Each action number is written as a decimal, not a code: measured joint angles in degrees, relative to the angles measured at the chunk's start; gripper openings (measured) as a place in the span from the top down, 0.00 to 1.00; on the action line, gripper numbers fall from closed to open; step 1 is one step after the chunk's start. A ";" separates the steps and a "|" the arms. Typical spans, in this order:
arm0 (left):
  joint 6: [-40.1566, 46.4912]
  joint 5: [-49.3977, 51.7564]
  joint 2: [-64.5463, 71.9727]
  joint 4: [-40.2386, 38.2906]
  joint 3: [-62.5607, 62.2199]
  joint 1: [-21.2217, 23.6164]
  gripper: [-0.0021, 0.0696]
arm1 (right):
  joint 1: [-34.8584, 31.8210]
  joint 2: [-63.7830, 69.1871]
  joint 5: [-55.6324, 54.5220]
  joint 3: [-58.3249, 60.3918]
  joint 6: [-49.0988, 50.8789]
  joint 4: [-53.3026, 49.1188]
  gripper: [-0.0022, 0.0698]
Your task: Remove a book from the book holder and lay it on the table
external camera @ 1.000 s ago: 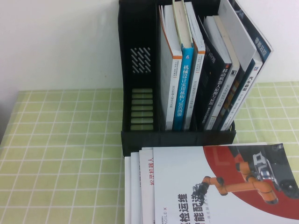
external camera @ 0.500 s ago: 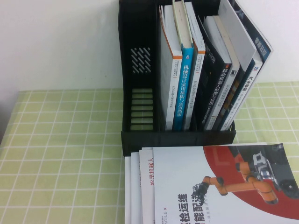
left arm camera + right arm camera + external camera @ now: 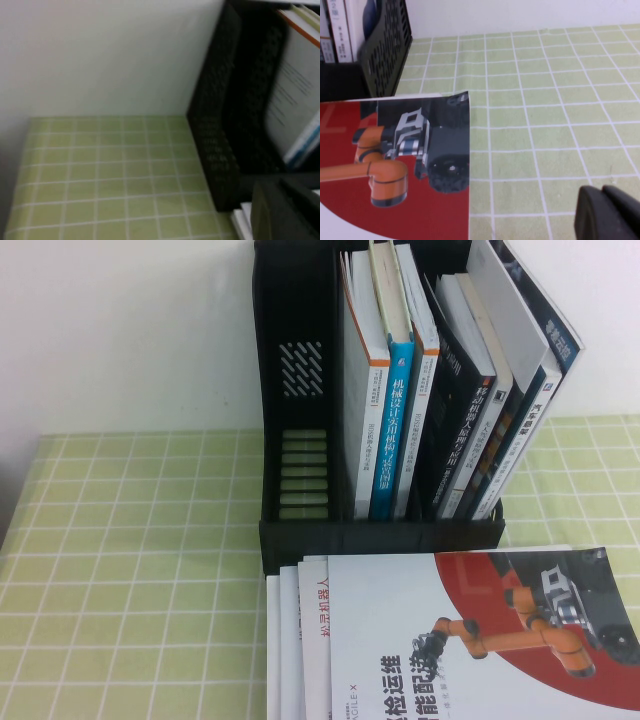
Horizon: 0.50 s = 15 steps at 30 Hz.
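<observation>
The black book holder (image 3: 300, 390) stands at the back of the green checked table (image 3: 130, 570). Its left compartment is empty; the middle and right ones hold upright books. The book (image 3: 520, 330), large and thin with a pale cover and dark blue spine, leans at the far right of the right compartment. Neither gripper shows in the high view. My left gripper (image 3: 272, 192) is shut and holds nothing, high above the table. My right gripper (image 3: 601, 194) is shut and holds nothing, over bare cloth to the right of the flat books.
A fanned stack of books lies flat in front of the holder, topped by a white-and-red book with an orange robot arm (image 3: 480, 640); its corner (image 3: 420, 150) shows in the right wrist view. A white wall runs behind the table. Bare cloth spreads to the holder's left.
</observation>
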 joint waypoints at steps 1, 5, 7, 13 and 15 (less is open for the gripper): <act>3.00 0.64 1.32 -3.42 0.00 -0.10 0.97 | 0.00 0.00 0.00 0.00 0.00 0.00 0.97; 14.53 2.65 6.52 -16.01 0.00 -1.69 0.97 | 0.00 0.00 0.00 0.00 0.00 0.00 0.97; 19.72 4.29 9.11 -21.70 0.00 -2.52 0.97 | 0.00 0.00 0.00 0.00 0.00 0.00 0.97; 33.08 9.22 16.00 -36.60 0.00 -3.45 0.97 | 0.00 0.00 0.00 0.00 0.00 0.00 0.97; 34.78 9.28 17.56 -40.11 0.00 -3.45 0.97 | 0.00 0.00 0.00 0.00 0.00 0.00 0.97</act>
